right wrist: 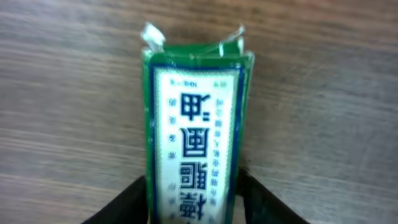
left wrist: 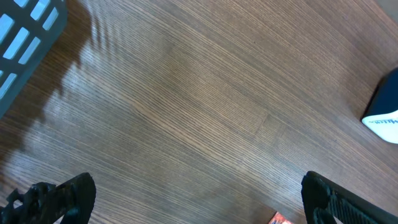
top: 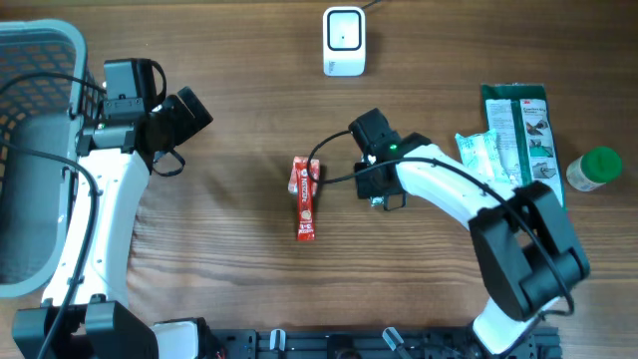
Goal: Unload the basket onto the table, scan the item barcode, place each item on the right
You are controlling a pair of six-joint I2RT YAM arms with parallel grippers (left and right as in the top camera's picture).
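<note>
The packet, green with a white label, lies between the right gripper's dark fingers, which are still closing on it. Its crimped end points to the top of the wrist frame, with bare wood behind it. From where I stand the pick looks under way and the carry to the scanner is still to come. That white box sits at the top middle of the overhead frame, above and a little left of the right wrist. Next, I'd say, the arm has to bring the packet up to it and turn whichever face bears the barcode toward its window; no barcode shows on this side.

Only the right wrist view shows the packet and the closing fingers. From overhead the arm's own camera and body hide both. The overhead alone gives the layout:
- a red pack lying in the middle
- a basket at the upper left

The left wrist view shows the left gripper spread wide over bare table, holding nothing.
</note>
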